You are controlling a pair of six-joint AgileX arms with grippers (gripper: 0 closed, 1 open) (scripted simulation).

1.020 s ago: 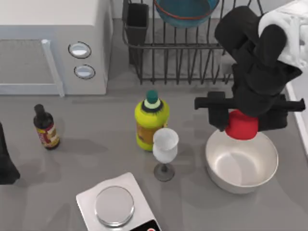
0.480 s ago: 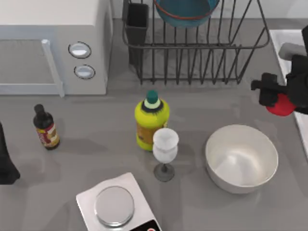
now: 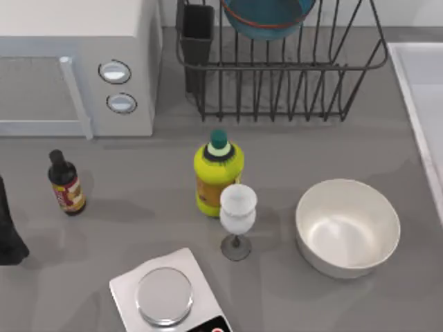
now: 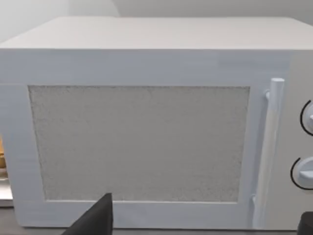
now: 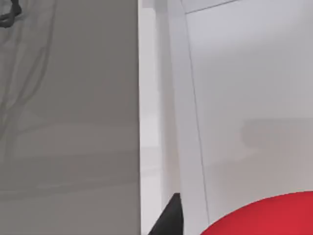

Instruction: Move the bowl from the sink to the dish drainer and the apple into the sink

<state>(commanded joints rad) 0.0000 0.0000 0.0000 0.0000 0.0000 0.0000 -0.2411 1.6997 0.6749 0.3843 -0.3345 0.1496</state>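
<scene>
Bowl (image 3: 266, 15) is sitting in the dish drainer (image 3: 291, 86) at the back of the table, so that half looks done imo. The apple (image 5: 266, 215) shows in the right wrist view, right up by the cam w/ one dark finger (image 5: 168, 220) beside it, over the sink (image 5: 244, 98) just inside the pale rim. Looks like the right gripper is clamped on the apple, but I can't see both fingers, so can't tell for sure. Left arm (image 3: 10, 235) is parked at the table's left edge near the microwave (image 3: 76, 66); can't tell its fingers either. Handling-wise the apple's prob light, stiff, smooth and round, so it could roll or slip. Best hold is across the widest part, and let go low in the basin.
</scene>
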